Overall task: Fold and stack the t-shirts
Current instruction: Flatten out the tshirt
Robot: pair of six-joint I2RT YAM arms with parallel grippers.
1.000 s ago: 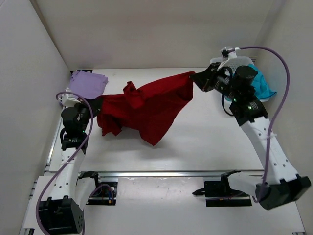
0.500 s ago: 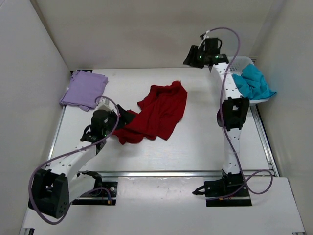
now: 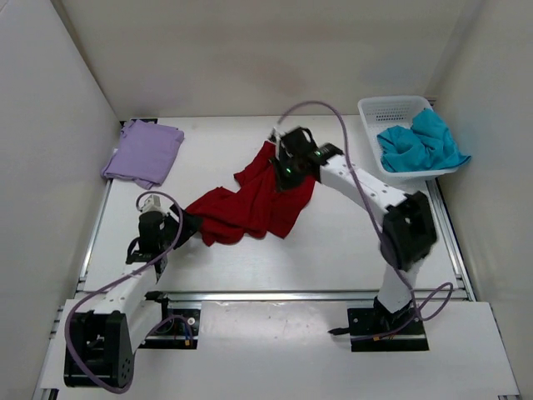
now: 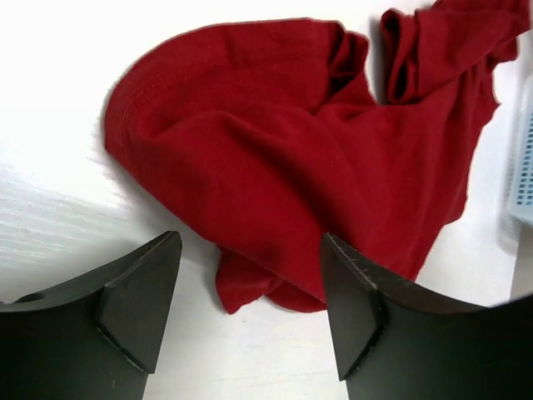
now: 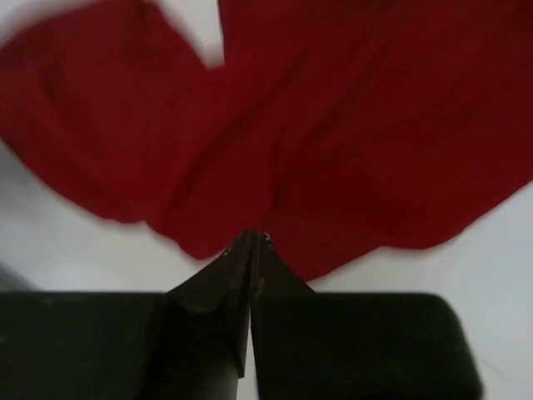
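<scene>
- The deep red cloth t-shirt (image 3: 254, 200) was found released and lying crumpled on the white bench (image 3: 333, 242), near its middle, with folds bunched along its near-left edge.
- The left pincer (image 4: 250, 250) was seen spread wide and empty, low at the shirt's near-left edge, with no cloth between its fingers.
- The right pincer (image 5: 251, 240) was seen closed tip to tip above the shirt's far-right part; no cloth could be made out between its fingers.
- The lavender purple cloth t-shirt (image 3: 143, 152) was left folded at the far-left corner, and the teal blue cloth t-shirt (image 3: 420, 142) was left bunched in the white lattice plastic basket (image 3: 391, 106) at the far right.
- 1 second before, the red shirt had been held stretched in the air between both pincers; since then it had been dropped by both.
- Half a second before, the right arm had been raised over the far edge; it had since been brought down over the shirt, and the left arm had been drawn back.
- It was judged that the red shirt had yet to be spread flat, so 1 of 3 shirts appeared done.
</scene>
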